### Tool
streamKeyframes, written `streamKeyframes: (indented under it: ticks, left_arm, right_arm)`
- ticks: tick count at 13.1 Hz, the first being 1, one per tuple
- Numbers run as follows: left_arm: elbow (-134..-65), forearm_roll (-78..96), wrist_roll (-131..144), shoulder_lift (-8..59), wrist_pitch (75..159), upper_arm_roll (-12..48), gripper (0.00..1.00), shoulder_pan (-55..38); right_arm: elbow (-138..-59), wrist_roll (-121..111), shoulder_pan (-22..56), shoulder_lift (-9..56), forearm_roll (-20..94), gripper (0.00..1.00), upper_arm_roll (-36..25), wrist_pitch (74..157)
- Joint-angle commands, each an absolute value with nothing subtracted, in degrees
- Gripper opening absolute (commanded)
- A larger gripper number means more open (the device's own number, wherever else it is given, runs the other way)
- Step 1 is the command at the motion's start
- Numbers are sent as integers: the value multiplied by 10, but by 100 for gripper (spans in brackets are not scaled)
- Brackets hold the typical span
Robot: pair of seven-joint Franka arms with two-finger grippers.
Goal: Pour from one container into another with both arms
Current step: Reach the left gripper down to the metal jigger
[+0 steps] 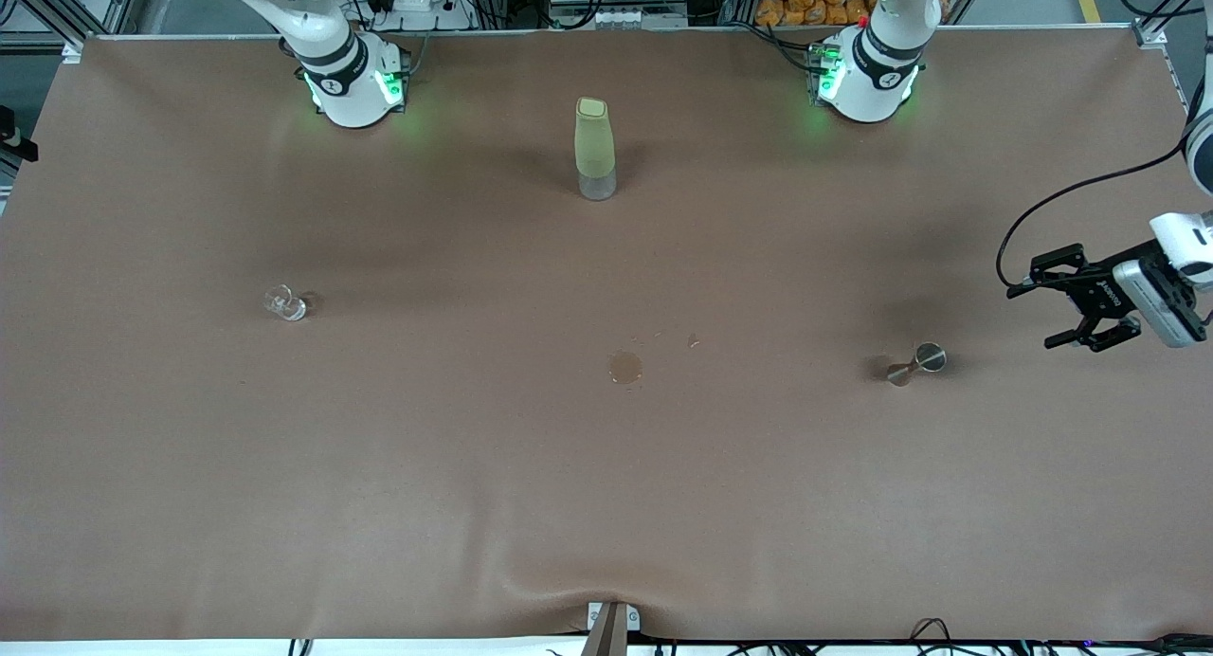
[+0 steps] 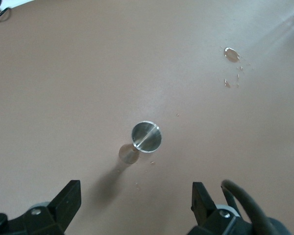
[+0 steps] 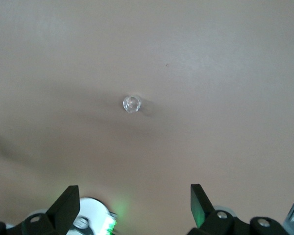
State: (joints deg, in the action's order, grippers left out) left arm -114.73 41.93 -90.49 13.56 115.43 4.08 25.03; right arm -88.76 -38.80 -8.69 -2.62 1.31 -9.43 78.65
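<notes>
Brown-covered table (image 1: 474, 466), biggest item. Tall green bottle (image 1: 595, 149) upright btw the arm bases. Left gripper (image 1: 1076, 305) up over table's left-arm end, fingers apart, empty, w/ steel jigger (image 1: 915, 363) just beside on the table. Right gripper (image 3: 132, 208) above small clear glass (image 1: 284, 302), fingers apart, empty. Wet spot (image 1: 624, 368) mid-table.

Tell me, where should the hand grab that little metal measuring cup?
At its narrow waist, coming down from above. The metal measuring cup stands upright, two cones joined at a pinch, so the left hand, open nearby, could probably close around that pinch best.
</notes>
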Motion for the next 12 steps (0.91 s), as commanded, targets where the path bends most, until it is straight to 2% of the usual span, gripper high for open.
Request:
streamKeyframes:
  ticks: [1, 5, 6, 7, 10, 12]
  left_arm:
    - [-1139, 477, -1033, 187, 1154, 47, 100, 271]
    - [-1120, 548, -1213, 279, 1092, 47, 100, 298]
    - [-1104, 549, -1259, 300, 1084, 47, 96, 301]
    - [-1091, 552, -1300, 319, 1082, 47, 92, 301]
    - [-1048, 568, -1373, 383, 1059, 52, 91, 301]
    - [-1028, 587, -1433, 409, 1048, 53, 82, 295]
  right_arm:
    - [-921, -583, -77, -44, 8, 100, -121, 811]
    - [-953, -888, -79, -43, 8, 100, -145, 864]
    - [-961, -949, -79, -41, 7, 100, -149, 875]
    - [-968, -983, -79, -40, 7, 100, -152, 882]
    - [-972, -1005, -89, -35, 16, 100, -152, 882]
    - [-977, -1048, -105, -27, 56, 100, -153, 882]
